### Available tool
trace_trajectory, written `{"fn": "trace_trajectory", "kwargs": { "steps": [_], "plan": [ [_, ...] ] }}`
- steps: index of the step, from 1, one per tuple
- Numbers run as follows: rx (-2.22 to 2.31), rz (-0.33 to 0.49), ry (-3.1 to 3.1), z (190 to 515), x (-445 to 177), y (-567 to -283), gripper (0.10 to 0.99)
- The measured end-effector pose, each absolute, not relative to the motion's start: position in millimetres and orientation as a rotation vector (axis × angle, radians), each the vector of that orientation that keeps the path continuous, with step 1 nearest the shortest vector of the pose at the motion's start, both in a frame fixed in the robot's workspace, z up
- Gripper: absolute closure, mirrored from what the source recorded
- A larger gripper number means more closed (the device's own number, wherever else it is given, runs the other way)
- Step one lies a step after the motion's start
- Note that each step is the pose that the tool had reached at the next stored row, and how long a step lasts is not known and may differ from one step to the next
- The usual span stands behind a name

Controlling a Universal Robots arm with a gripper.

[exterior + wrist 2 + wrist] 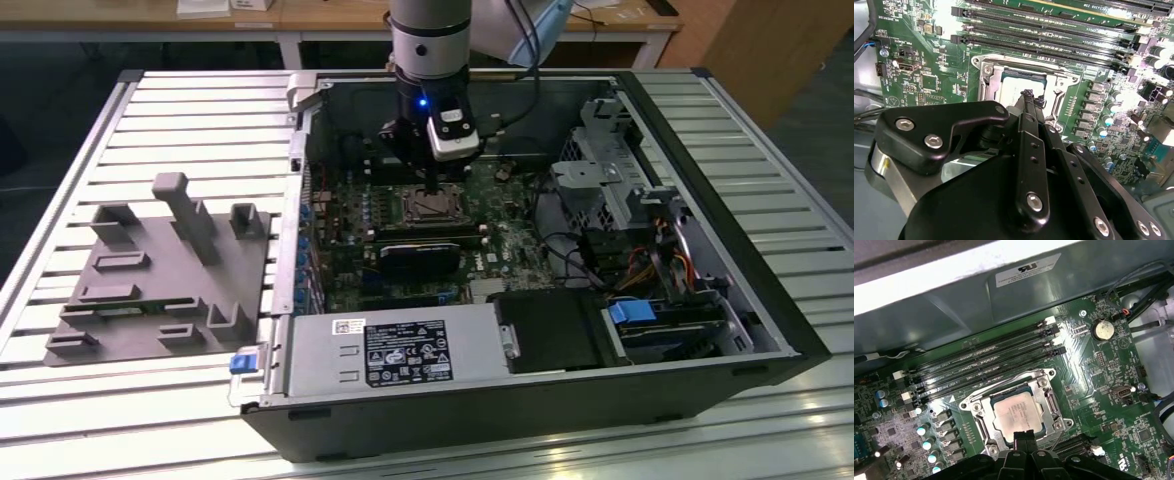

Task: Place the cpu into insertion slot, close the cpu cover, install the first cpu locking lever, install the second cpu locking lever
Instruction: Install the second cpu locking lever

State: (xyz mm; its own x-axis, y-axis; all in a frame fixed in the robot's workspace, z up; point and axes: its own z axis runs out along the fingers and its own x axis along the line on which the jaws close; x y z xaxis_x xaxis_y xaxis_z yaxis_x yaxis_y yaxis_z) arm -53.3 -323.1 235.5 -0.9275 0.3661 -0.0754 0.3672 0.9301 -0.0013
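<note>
Sitting in the insertion slot (1016, 412), the cpu (1016, 414) looks placed; cover and levers' state is unclear. The claw (1023, 436), fingertips together, holding nothing visible, hangs just above it.

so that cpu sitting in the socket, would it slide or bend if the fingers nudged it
The cpu looks like a flat metal-faced square, so probably stiff rather than bendy. It lies inside the insertion slot, whose silver rim surrounds it, so a sideways nudge would likely be stopped. Its smooth face may be slippery, and being thin and small it is probably light. The gripper is at its edge.
</note>
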Motion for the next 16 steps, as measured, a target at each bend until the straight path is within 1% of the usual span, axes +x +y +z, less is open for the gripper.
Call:
{"fn": "trace_trajectory", "kwargs": {
  "steps": [8,16],
  "plan": [
    [0.573,-0.024,3.015,235.5,-53.2,-325.3,0.984],
    [0.573,-0.024,3.015,235.5,-53.2,-338.2,0.984]
  ]
}}
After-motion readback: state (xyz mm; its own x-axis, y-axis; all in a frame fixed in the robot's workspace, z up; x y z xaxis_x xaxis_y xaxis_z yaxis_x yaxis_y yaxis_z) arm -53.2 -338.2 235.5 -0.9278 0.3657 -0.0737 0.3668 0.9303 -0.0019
